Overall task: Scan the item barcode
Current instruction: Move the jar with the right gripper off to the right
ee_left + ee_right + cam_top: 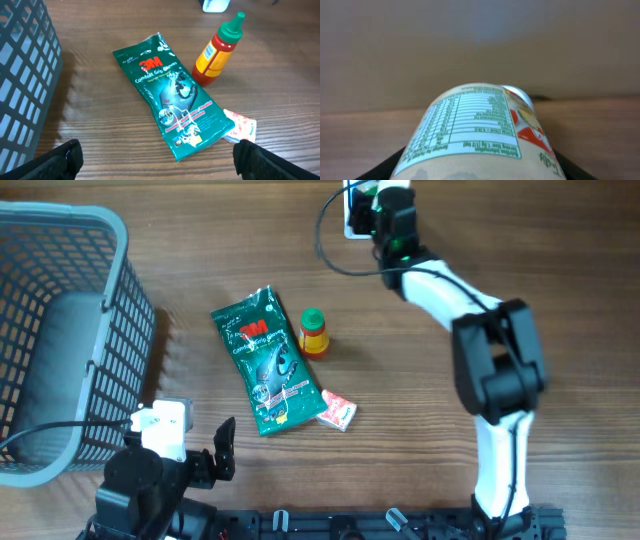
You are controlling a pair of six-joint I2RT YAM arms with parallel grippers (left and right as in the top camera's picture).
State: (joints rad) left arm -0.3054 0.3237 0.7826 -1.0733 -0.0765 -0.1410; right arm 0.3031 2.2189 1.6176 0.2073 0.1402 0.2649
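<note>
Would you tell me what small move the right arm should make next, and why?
Probably carry the can it holds off to the right and let it go there: the wrist view shows the can in the grip, and the arm is already moving fast.

Mock shop checkout set up on a lab-style robot bench. Cues: grey mesh shopping basket (120,360) on the left of a wood-grain table (200,240). Loose retail goods lie beside it: green 3M glove packet (268,360), sauce bottle (314,333) with green cap, small red-and-white packet (338,410). The labelled container (470,130) shows a printed nutrition panel. Left arm (140,480) and right arm (495,365) stand at the table's near edge. Plain beige backdrop in the right wrist view.
</note>
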